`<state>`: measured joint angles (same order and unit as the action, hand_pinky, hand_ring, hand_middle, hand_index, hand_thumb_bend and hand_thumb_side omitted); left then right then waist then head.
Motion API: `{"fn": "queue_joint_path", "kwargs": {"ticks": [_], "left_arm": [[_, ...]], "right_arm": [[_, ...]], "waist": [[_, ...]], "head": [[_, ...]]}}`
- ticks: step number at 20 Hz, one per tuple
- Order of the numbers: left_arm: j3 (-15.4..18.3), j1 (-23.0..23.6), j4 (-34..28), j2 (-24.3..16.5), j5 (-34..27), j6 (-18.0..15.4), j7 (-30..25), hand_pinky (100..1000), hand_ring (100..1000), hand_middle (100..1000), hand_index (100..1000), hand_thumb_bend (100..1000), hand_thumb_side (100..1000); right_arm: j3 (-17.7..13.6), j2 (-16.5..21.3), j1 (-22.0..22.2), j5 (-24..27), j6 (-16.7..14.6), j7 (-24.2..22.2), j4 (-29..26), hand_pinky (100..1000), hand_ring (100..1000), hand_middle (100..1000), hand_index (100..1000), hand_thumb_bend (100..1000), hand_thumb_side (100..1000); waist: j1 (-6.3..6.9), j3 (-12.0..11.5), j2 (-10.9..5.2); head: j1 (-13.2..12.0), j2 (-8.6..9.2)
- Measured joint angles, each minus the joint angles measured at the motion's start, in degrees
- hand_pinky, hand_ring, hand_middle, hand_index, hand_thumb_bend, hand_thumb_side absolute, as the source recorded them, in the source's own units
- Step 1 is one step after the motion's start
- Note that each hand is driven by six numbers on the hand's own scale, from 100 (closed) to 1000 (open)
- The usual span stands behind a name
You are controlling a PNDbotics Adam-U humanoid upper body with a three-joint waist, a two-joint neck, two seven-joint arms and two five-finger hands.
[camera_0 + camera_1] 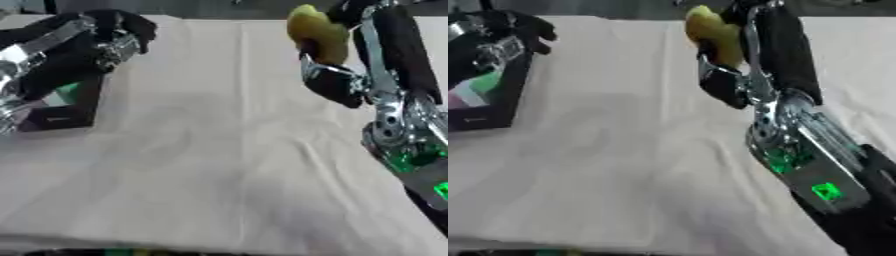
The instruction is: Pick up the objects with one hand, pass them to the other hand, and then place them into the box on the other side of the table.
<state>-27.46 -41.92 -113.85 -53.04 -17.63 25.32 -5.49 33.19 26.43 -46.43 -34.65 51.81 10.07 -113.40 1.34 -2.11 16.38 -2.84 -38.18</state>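
Left eye view shows, nearest, the pale cloth-covered table [219, 165], creased and lying slightly askew, with a dark strip along its front edge. On the right, the right hand [337, 80] is raised above the cloth, its fingers curled round a yellow object [319, 32]. That object stands with its long axis roughly upright, its rounded top pointing away and above the fingers; its lower end is hidden behind them. What it is cannot be made out. On the left, the left hand [105, 40] hangs over a black box [496, 100], fingers bent, nothing seen between them. Green and pale shapes lie inside the box, too blurred to name. Beyond the table's far edge the room is dark.
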Motion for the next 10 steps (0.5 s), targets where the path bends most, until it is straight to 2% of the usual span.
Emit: {"fn": "queue_joint_path", "kwargs": {"ticks": [5,10], "left_arm": [[-3.22,-4.09,0.0,2.21,4.45,0.59,-5.3,1000,811,818,885,100,605],[-5.41,-7.17,-0.01,4.47,8.04,1.88,-7.4,1000,814,822,885,100,525]], "right_arm": [[0.85,-0.49,-0.44,-2.41,0.2,-2.35,0.0,726,717,561,522,100,100],[1.43,-1.0,-0.47,-3.92,0.21,-4.13,0.0,727,717,562,523,100,100]], "waist": [[0.0,-0.31,-0.15],[0.0,-0.43,-0.48]], "head": [[0.05,0.09],[0.29,0.09]]}}
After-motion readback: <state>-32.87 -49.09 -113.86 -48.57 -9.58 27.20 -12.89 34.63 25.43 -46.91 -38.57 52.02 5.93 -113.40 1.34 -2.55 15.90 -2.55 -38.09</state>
